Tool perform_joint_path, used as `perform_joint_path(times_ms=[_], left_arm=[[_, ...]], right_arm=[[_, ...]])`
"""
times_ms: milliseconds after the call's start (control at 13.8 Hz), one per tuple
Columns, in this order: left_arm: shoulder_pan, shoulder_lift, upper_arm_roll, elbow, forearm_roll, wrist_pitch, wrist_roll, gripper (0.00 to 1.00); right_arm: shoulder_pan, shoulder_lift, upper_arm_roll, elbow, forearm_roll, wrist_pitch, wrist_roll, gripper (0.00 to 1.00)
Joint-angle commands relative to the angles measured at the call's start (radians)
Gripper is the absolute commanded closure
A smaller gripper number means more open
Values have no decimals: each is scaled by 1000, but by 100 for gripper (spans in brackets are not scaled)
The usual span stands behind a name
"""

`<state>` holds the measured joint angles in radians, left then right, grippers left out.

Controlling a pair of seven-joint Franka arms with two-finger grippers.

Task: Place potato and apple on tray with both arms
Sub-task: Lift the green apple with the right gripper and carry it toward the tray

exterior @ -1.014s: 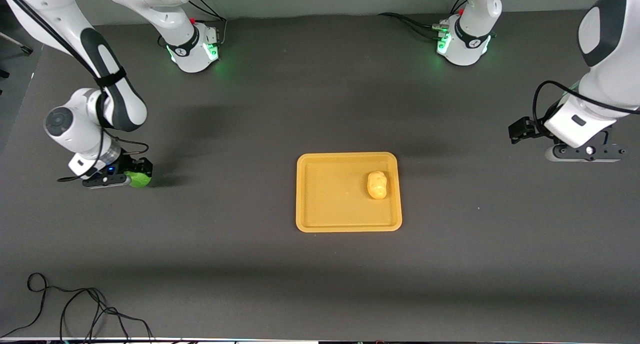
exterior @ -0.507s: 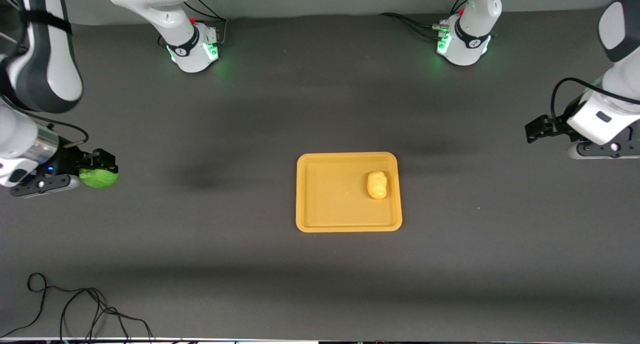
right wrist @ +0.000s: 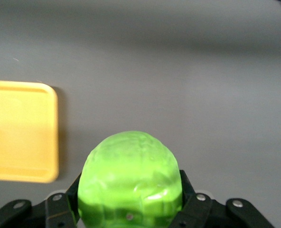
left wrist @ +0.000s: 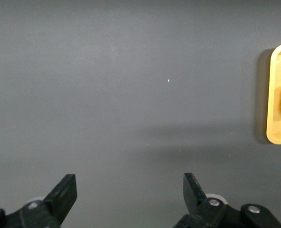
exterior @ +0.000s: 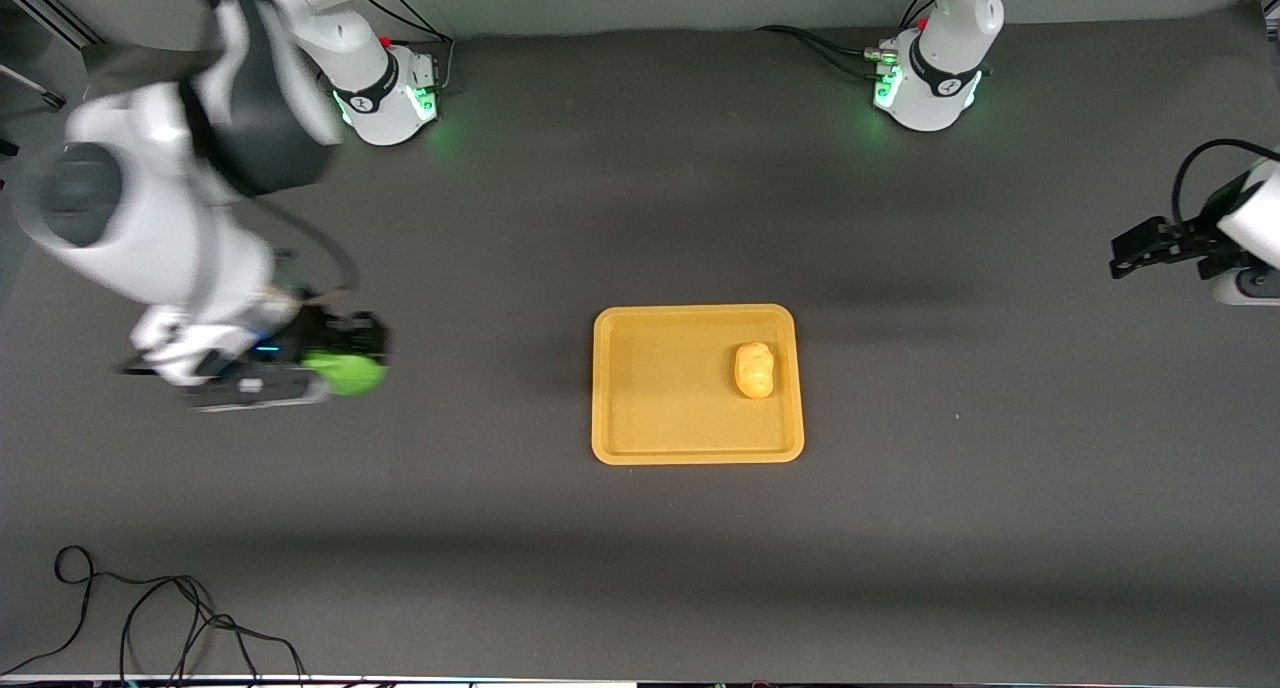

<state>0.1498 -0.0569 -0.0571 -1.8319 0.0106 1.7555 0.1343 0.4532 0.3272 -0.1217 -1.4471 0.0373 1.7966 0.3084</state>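
The right hand point(exterior: 335, 366) pinches the green apple point(right wrist: 130, 179) across its middle; smooth, round, likely slippery. The left hand point(left wrist: 130, 194) waits, spread.

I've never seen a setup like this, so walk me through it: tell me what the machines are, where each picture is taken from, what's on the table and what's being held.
Two white robot arms stand at a dark table. One picture looks down from a high camera facing them; the other two come from cameras on each arm's wrist. An orange tray lies mid-table with a potato on it. The right gripper is shut on a green apple, in the air over bare table toward the right arm's end. The left gripper is open and empty, over bare table at the left arm's end.
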Motion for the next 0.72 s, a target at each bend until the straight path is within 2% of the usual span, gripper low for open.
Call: perform_joint_path(times_ms=[0, 72, 217, 290, 507, 652], left_arm=[[-172, -18, 144, -1, -14, -24, 12, 0], [-211, -18, 176, -1, -14, -21, -17, 0], [-233, -17, 183, 0, -14, -5, -61, 0], [-236, -14, 181, 0, -14, -5, -65, 0], [-225, -14, 169, -1, -14, -10, -53, 0], [-228, 9, 160, 17, -14, 7, -59, 0]], right_arm=[[118, 205, -13, 251, 4, -65, 173, 54], [172, 267, -13, 322, 4, -65, 254, 54], [261, 382, -7, 434, 4, -51, 403, 54], [292, 427, 16, 477, 4, -43, 452, 54], [326, 507, 54, 487, 4, 67, 530, 54], [346, 593, 54, 485, 3, 163, 543, 54]])
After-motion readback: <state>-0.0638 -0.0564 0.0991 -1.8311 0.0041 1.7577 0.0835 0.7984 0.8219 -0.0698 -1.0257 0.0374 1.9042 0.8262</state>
